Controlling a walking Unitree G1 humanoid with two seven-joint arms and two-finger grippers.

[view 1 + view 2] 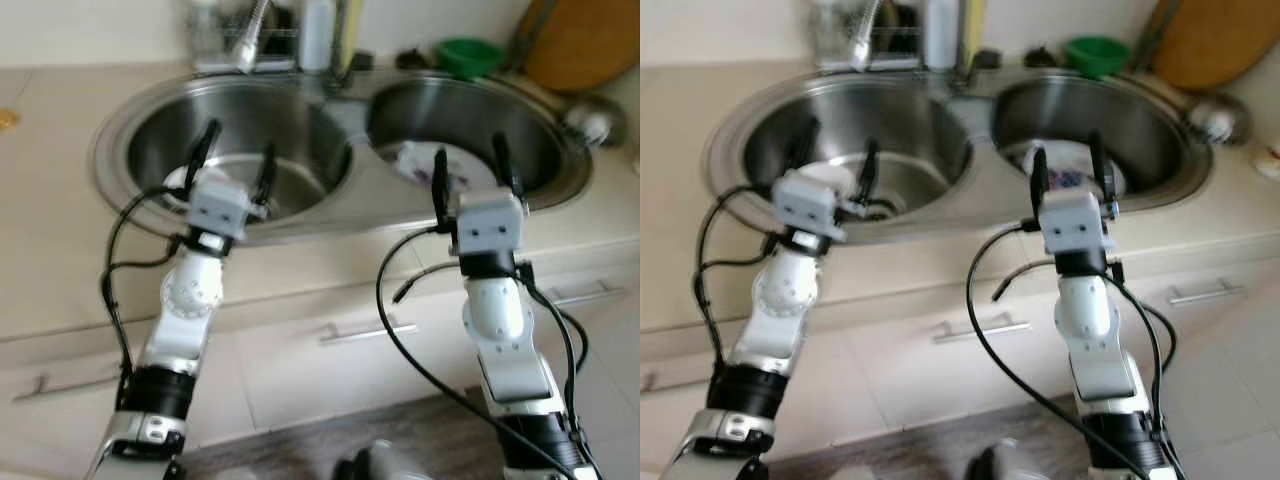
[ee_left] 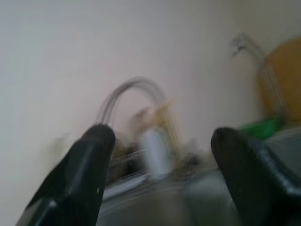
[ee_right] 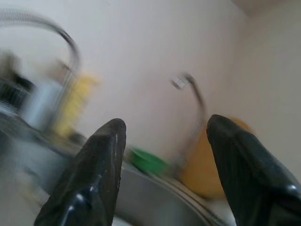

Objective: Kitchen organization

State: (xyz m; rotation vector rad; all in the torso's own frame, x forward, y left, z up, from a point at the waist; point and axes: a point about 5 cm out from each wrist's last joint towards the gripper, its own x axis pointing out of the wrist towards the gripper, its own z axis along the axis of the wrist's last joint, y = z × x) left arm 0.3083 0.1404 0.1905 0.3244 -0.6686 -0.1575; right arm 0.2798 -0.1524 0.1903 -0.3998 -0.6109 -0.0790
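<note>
Looking down at a double steel sink (image 1: 352, 130) set in a beige counter (image 1: 60, 260). Right bowl has a white plate (image 1: 415, 165) with a purplish pattern lying on the bottom, left bowl has a white dish in it too. Left gripper (image 1: 236, 164) hovers over the front edge of the left bowl, fingers spread apart with nothing between them. Right gripper (image 1: 470, 165) is over the front edge of the right bowl, just in front of the plate, fingers spread too and holding nothing.

Behind the sink there's a curved tap (image 1: 250, 40), a white bottle (image 1: 316, 35) and something yellow right beside it. A green bowl (image 1: 470, 55) sits at the back near a round wooden board (image 1: 585, 40) leaning on the wall. A metal ladle or strainer (image 1: 590, 120) lies on the counter to the right. Drawers with bar handles (image 1: 365, 330) run under the counter.

Everything's blurry, so I can't read any labels or writing on the bottles.
</note>
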